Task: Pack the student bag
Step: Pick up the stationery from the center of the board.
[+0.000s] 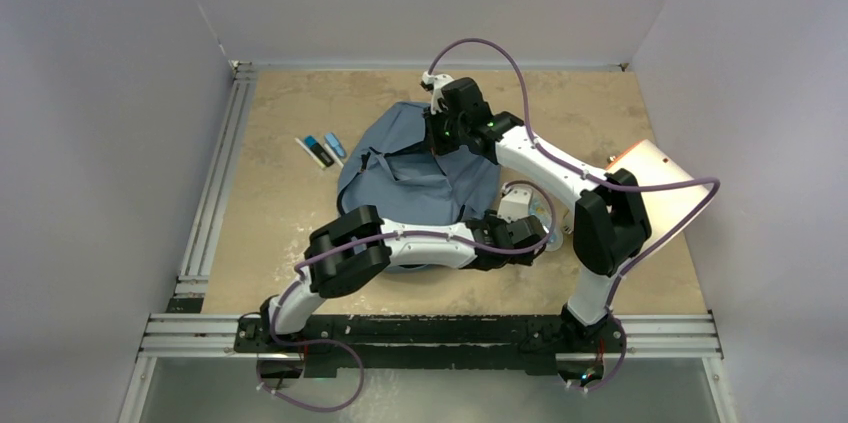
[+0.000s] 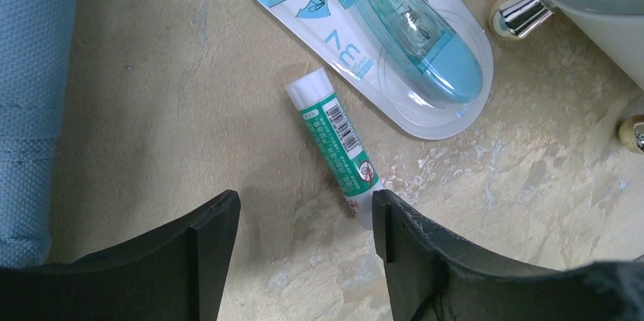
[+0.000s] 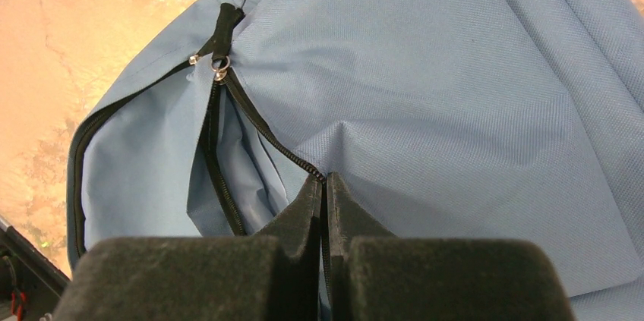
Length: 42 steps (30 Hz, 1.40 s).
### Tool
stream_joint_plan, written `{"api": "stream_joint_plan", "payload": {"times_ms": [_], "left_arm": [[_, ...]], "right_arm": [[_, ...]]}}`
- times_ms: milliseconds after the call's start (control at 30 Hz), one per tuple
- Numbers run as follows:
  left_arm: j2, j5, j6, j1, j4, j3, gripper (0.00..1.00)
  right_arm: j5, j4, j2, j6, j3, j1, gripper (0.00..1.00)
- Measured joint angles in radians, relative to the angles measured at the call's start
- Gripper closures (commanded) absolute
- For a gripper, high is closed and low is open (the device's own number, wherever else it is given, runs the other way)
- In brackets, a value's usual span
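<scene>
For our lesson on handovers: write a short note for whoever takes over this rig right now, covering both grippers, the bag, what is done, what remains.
Left gripper: open, low over the glue stick, which lies on the table beside the correction tape pack.
Right gripper: shut on the student bag at its zipper edge.
Done: zipper open.
Left: grasp the glue stick and drop it in the bag; the tape pack probably follows.

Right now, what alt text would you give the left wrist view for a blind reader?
The open left gripper hovers over a small green-and-white tube on the tan table. Beyond it lies a packaged blue correction tape; the student bag's blue fabric lines the left edge.
</scene>
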Motion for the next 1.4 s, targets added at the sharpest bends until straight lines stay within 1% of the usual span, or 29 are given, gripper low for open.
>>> {"api": "stream_joint_plan", "payload": {"times_ms": [267,533,633,800,967,1167,1300,1400], "left_arm": [[0.006,0.0,-0.008,0.006,-0.027,0.021,0.36],[0.085,0.0,-0.008,0.017,-0.089,0.14,0.35],[0.099,0.0,-0.008,0.017,-0.112,0.167,0.38],[0.107,-0.005,-0.008,0.017,-0.151,0.183,0.49],[0.107,-0.01,-0.009,0.017,-0.191,0.184,0.64],[0.082,-0.013,0.001,0.017,-0.183,0.137,0.71],[0.062,-0.009,0.034,0.016,-0.166,0.103,0.85],[0.049,-0.008,0.074,0.009,-0.154,0.085,0.92]], "right_arm": [[0.0,0.0,0.0,0.0,0.0,0.0,1.0],[0.001,0.0,0.0,-0.008,0.0,0.0,1.0],[0.001,0.0,0.0,-0.008,0.0,0.0,1.0],[0.001,0.0,0.0,-0.011,0.0,0.0,1.0],[0.001,0.0,0.0,-0.013,0.0,0.0,1.0],[0.001,0.0,0.0,-0.014,0.0,0.0,1.0],[0.0,0.0,0.0,-0.014,0.0,0.0,1.0],[0.001,0.0,0.0,-0.014,0.0,0.0,1.0]]}}
